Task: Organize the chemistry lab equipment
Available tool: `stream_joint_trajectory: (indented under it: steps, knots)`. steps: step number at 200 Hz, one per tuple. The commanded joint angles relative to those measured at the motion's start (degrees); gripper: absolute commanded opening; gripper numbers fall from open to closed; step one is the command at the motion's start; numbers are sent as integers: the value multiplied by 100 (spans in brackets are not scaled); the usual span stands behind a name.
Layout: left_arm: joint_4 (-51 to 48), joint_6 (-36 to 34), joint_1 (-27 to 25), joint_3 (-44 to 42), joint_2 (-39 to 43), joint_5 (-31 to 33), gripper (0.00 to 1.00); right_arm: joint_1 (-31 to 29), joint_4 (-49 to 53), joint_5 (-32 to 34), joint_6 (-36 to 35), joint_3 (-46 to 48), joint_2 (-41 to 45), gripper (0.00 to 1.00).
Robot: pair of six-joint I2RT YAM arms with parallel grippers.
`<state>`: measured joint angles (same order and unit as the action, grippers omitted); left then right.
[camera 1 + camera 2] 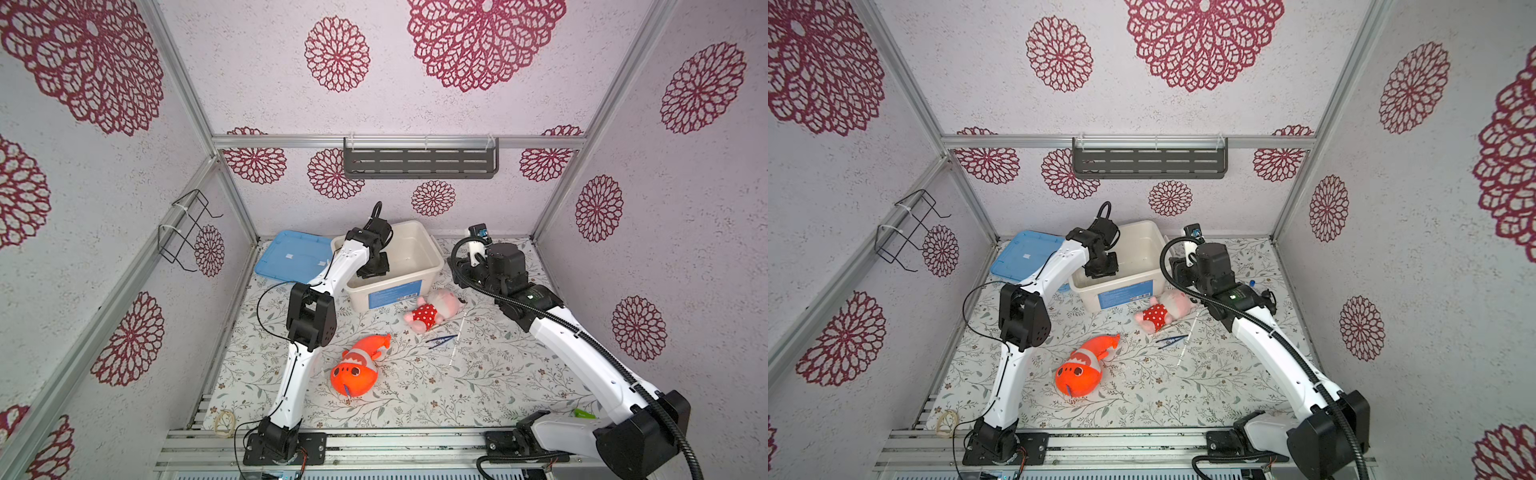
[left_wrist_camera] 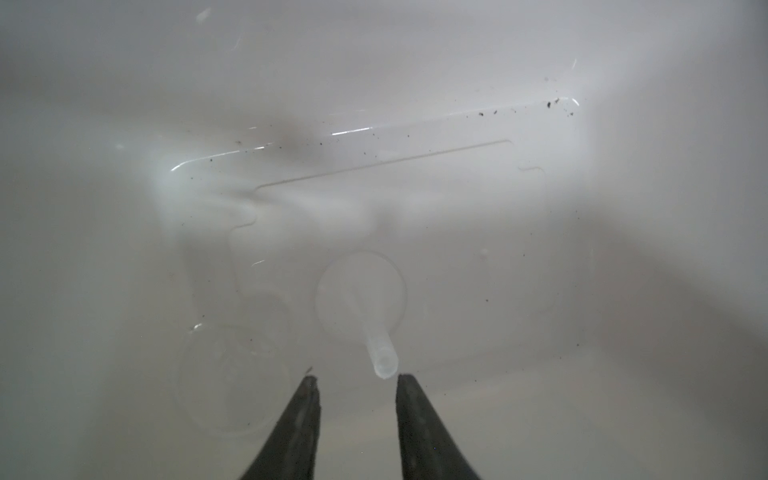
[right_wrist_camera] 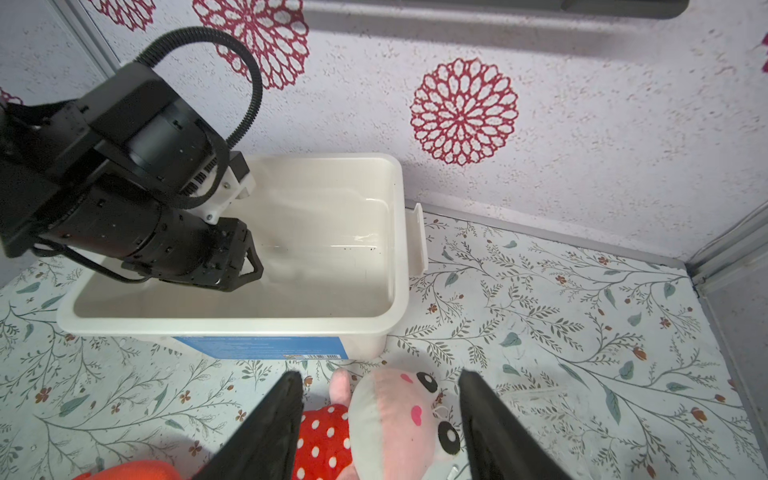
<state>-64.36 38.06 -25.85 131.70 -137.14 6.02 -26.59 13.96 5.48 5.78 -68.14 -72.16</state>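
Observation:
My left gripper (image 2: pixel 357 377) hangs inside the white bin (image 1: pixel 434 254), open with nothing between its fingers. Just past its tips a clear round glass piece with a thin stem (image 2: pixel 361 299) rests on the bin floor, the stem end close to one fingertip. A second clear round dish (image 2: pixel 232 374) lies beside it. Dark blue tweezers (image 1: pixel 441 340) and a thin white rod (image 1: pixel 457 338) lie on the floral table, right of centre in both top views. My right gripper (image 3: pixel 380 374) is open and hovers over the pink doll (image 3: pixel 395 415). A small blue cap (image 1: pixel 1252 283) shows beside the right arm.
An orange plush fish (image 1: pixel 357 370) lies at the table's middle, near the left arm. The blue lid (image 1: pixel 291 253) lies left of the bin. A dark shelf (image 1: pixel 419 162) hangs on the back wall, a wire rack (image 1: pixel 187 228) on the left wall.

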Motion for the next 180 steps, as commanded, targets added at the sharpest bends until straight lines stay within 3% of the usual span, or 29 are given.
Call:
stream_joint_trajectory:
  steps: [1,21,37,73,108,180]
  knots:
    - [11,54,-22,133,207,-20,38,33,622,203,407,-389,-91,64]
    - [-11,19,-14,144,470,17,38,48,1577,659,1021,-623,-236,63]
    - [-40,-9,0,163,705,39,38,132,2604,1335,2150,-871,-418,62]
    - [-116,-191,32,180,1406,185,38,251,3571,806,3407,-827,-770,56]
    - [-90,-392,70,-137,2236,549,38,242,3544,433,3798,-47,-512,52]
    - [646,-414,545,-2408,4373,1136,38,-299,2753,-421,4176,1534,-321,51]
